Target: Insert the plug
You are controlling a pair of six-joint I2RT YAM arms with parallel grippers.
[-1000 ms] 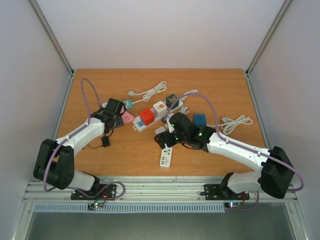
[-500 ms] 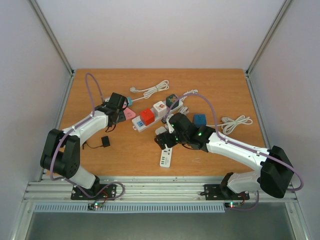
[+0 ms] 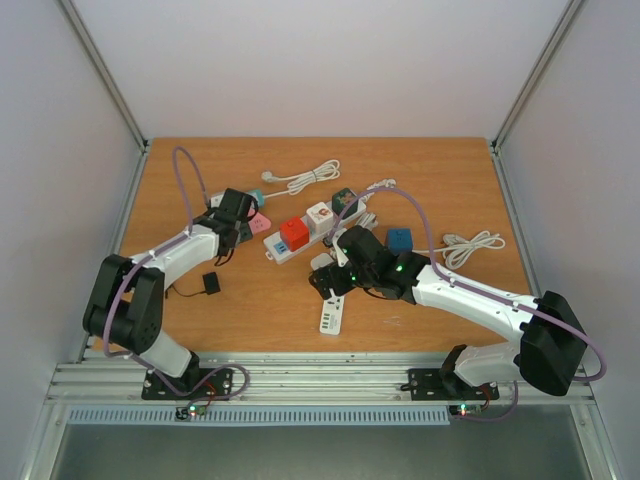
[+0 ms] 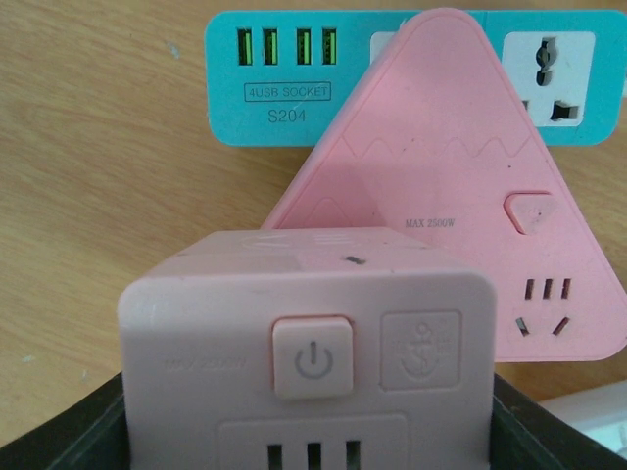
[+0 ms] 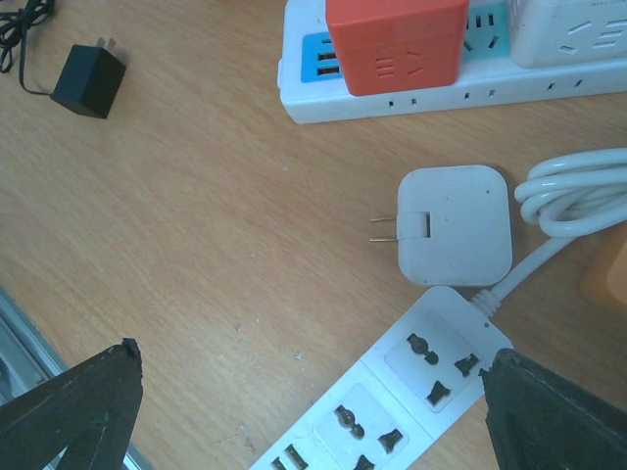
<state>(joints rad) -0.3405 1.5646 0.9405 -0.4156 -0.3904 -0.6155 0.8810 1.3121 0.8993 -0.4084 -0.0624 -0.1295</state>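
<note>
**Left busy, right poised**

Gripping a pink cube socket (image 4: 304, 333) in the left fingers (image 3: 234, 211). Hovering the right fingers (image 3: 334, 273), spread wide, over the white plug (image 5: 454, 223): flat on the counter (image 5: 196, 255), 2 prongs aimed sideways across the gap, just beside the white strip (image 5: 392, 411).

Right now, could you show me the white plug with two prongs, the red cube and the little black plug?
white plug (image 5: 456, 227), right wrist view, middle of its body
red cube (image 5: 397, 41), right wrist view, top face
black plug (image 5: 88, 80), right wrist view, middle of its body
</note>
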